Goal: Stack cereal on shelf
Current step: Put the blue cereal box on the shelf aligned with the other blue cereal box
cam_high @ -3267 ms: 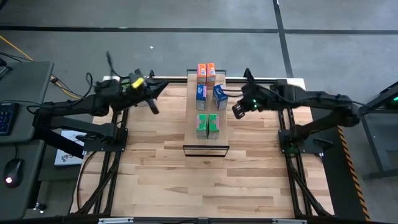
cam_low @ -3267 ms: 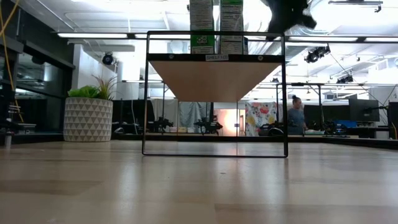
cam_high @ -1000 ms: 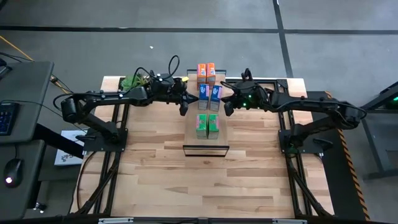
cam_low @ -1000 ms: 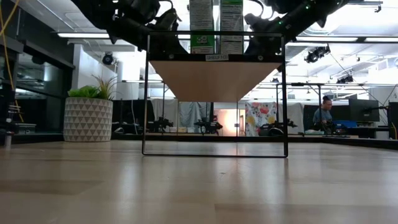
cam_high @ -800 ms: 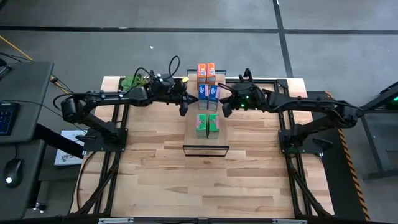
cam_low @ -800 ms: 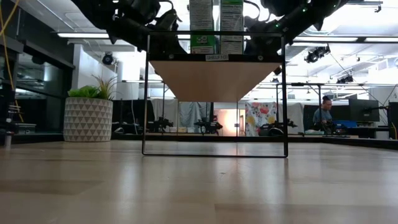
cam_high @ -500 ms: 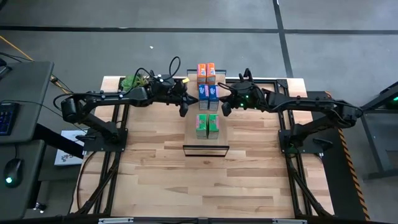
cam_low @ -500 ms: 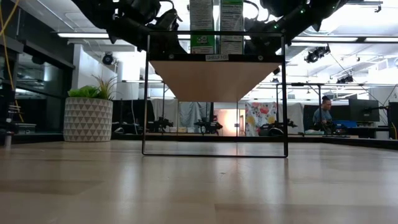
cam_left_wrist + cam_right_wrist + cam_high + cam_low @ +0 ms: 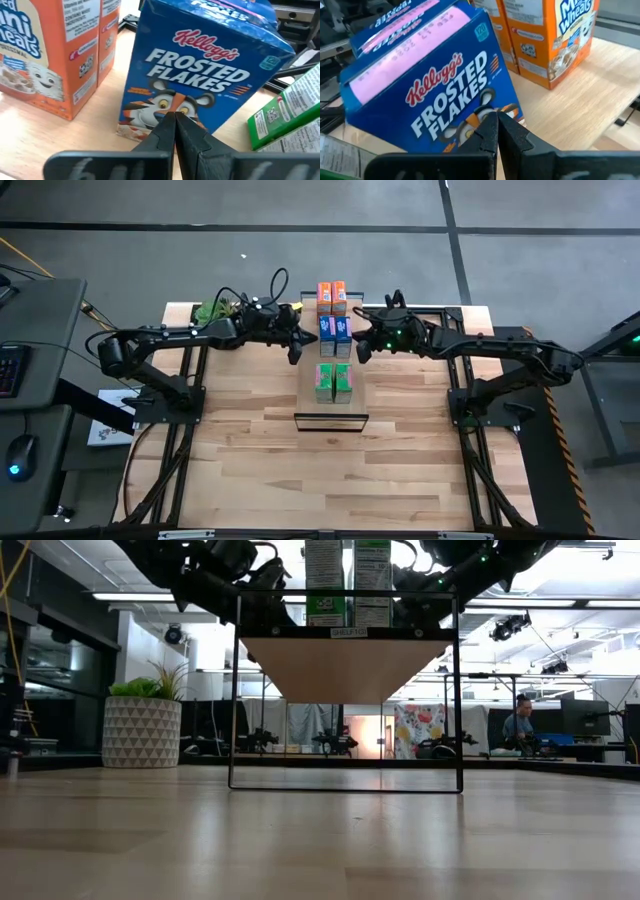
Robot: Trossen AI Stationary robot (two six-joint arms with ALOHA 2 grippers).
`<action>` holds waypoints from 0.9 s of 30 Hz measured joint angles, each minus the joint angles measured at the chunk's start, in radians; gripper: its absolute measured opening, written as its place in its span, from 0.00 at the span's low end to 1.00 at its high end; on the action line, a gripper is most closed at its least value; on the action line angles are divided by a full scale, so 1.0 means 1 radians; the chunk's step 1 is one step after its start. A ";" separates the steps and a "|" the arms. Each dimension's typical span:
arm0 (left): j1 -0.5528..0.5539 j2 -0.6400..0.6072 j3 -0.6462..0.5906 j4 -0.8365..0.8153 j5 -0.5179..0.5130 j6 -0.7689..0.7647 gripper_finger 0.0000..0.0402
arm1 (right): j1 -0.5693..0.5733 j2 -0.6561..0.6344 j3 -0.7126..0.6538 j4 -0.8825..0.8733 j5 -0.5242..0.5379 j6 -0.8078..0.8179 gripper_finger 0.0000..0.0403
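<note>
Seen from above: a wooden table with a long narrow shelf standing across its middle, light-wood plank on a thin black frame. Six small cereal boxes upright on the plank in three side-by-side pairs: orange pair at the far end, blue pair in the middle, green pair nearer the front, with bare plank beyond the green ones.

Left gripper reaching in from the left, just beside the left blue box, fingers pinched fully together with nothing between them, tips pressed against or just short of the box's front face near its base; cannot tell which. Right gripper mirroring it from the right, fingers likewise closed and empty, tips at the lower front of the right blue box, which leans tilted in the wrist view.

From table height: shelf plank raised on its frame, green boxes on top, both dark arms coming down at either side. Potted plant at the left, and a seated person far back in the room
</note>
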 joint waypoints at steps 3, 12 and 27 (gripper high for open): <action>-0.002 0.000 0.000 0.000 0.009 0.000 0.00 | 0.000 0.000 0.000 -0.004 -0.001 0.000 0.00; -0.002 0.000 0.000 0.001 0.064 0.025 0.00 | 0.008 0.000 0.000 -0.004 -0.051 0.019 0.00; 0.002 -0.004 0.000 -0.009 0.096 0.026 0.00 | 0.019 0.000 0.000 -0.003 0.002 0.007 0.00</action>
